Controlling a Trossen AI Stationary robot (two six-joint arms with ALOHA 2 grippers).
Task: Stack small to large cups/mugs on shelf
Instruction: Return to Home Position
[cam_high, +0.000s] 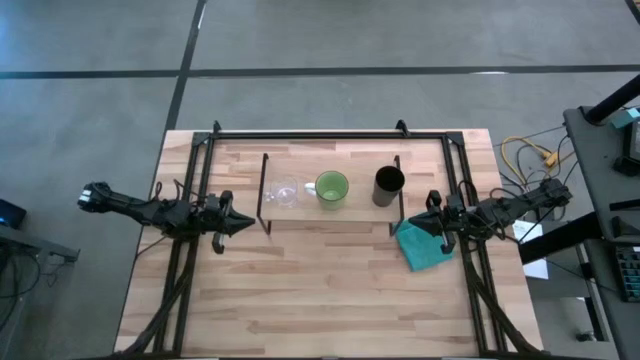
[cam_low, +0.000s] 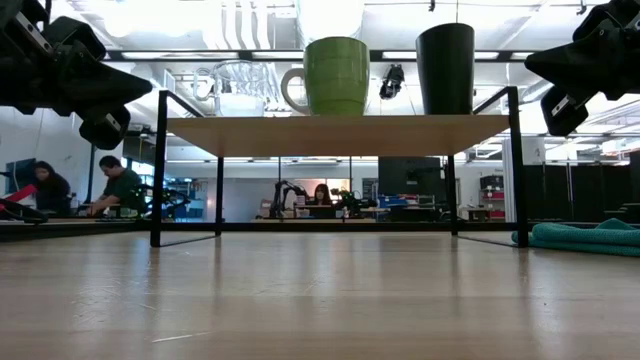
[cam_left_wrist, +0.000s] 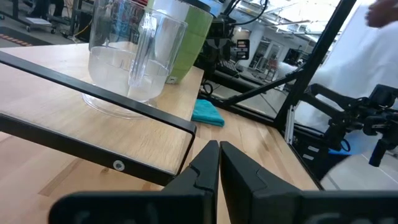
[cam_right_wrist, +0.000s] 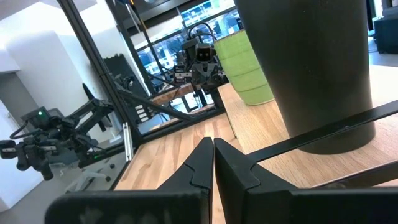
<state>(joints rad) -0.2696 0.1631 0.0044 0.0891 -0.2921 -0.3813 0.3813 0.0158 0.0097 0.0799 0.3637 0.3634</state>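
Three vessels stand upright in a row on the shelf (cam_high: 330, 205), each on its base: a clear glass cup (cam_high: 284, 191) at the left, a light-green mug (cam_high: 332, 188) in the middle, a black cup (cam_high: 388, 184) at the right. In the low view the green mug (cam_low: 335, 75) and black cup (cam_low: 446, 68) top the board (cam_low: 340, 135). My left gripper (cam_high: 246, 224) is shut, just off the shelf's left end, and touches nothing. My right gripper (cam_high: 421, 226) is shut, off the shelf's right end, above the blue cloth (cam_high: 425, 246).
A blue cloth (cam_low: 585, 238) lies folded on the tabletop right of the shelf. Black frame rails (cam_high: 300, 134) run along the far edge and both sides of the table. Bare wood fills the near half (cam_high: 330, 300). People sit at desks in the room behind.
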